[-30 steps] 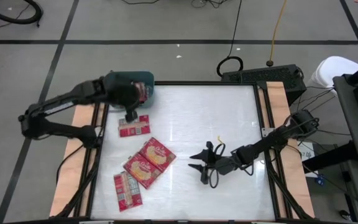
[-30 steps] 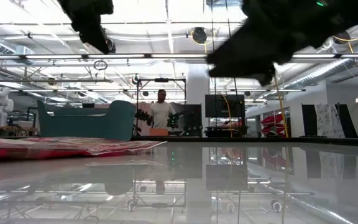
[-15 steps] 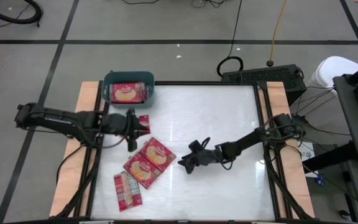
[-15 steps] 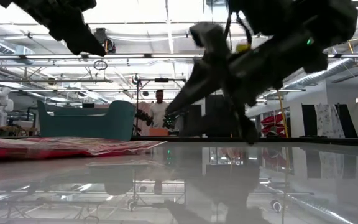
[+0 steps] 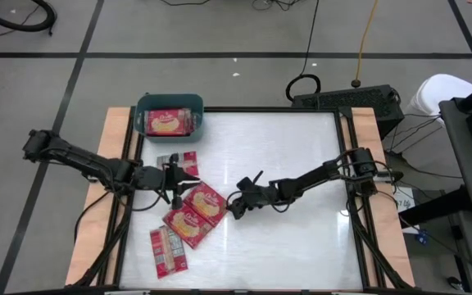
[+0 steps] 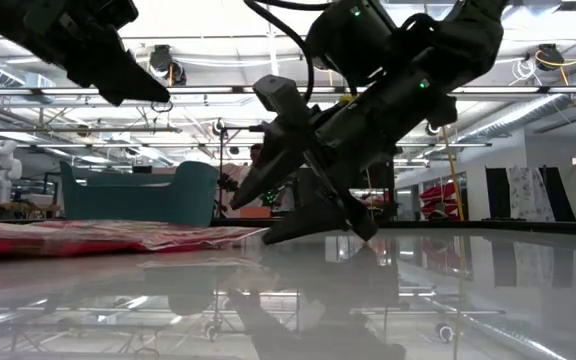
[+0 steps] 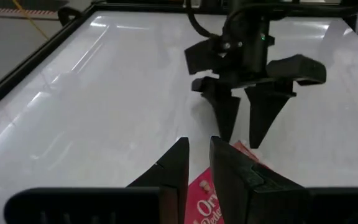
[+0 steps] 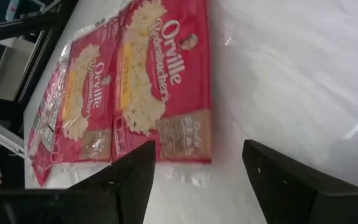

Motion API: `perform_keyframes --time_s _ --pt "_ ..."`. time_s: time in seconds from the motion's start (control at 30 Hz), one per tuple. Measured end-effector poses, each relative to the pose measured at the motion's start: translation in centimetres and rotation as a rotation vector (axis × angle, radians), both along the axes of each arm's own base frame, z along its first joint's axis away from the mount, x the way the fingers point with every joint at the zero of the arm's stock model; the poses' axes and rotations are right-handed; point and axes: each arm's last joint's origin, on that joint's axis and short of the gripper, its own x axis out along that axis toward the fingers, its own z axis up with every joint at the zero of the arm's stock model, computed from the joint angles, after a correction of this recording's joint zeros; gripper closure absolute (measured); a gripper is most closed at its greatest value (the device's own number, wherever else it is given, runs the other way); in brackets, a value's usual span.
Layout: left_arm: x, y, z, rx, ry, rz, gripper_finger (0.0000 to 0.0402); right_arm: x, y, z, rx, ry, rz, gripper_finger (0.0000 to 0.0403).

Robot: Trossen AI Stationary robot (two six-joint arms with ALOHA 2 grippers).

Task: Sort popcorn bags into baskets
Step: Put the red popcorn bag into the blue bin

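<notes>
We take the turning point to be the pair of overlapping popcorn bags (image 5: 197, 213) in the middle of the loose cluster on the bench (image 5: 301, 156); the right gripper (image 5: 238, 202) sits just beside the upper bag's near corner, so the bag lies directly ahead of it, away from the right arm's base; in the right wrist view the same bag (image 8: 160, 74) lies left of centre beyond the fingers (image 8: 126, 180), its short end facing the gripper and its long axis running away from it; the gap between those fingers is wide, and nothing is held. The right arm is stretched low across the bench from its right edge, wrist tipped down, fingertips close to the surface in the low view. The left gripper (image 5: 176, 176) hovers just beside the cluster's far edge, near a smaller packet (image 5: 179, 160); its fingers stand narrow with a slim gap and hold nothing; it faces the right gripper across the bags. We judge the right arm the better placed. More than one bag already lies in the teal basket (image 5: 169, 105); another lies at the front left (image 5: 167, 250).
</notes>
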Motion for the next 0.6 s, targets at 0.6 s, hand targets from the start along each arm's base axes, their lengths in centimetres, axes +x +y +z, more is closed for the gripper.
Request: perform_keyframes --time_s 0.6 --pt "-0.9 -0.8 -2.5 -0.057 -0.081 0.002 0.0332 -0.1 1.3 0.1 -0.035 -0.012 0.029 0.0215"
